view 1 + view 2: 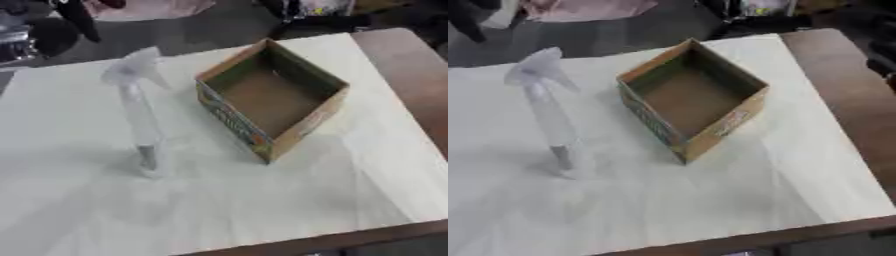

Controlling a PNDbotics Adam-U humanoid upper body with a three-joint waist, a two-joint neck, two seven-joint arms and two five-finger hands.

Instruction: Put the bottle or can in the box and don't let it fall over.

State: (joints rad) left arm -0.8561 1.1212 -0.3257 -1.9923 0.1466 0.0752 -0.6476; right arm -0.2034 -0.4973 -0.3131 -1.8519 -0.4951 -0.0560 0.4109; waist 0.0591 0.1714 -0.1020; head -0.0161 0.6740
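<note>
While the left robot hand shows, spray bottle [140, 117] upright, beside box [271, 95]

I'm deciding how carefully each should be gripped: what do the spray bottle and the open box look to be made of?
Spray bottle: apparently clear plastic with a whitish trigger head; the table covering shows through its body. Box: looks like cardboard, matte brown inside, printed colours outside, thin walls with folded corners. The left hand is partly in view.

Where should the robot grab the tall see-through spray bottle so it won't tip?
Probably round the spray bottle's slim middle, coming from the left, away from the box. It stands upright, tall and narrow, so a sideways wrap there should keep it steady.
</note>
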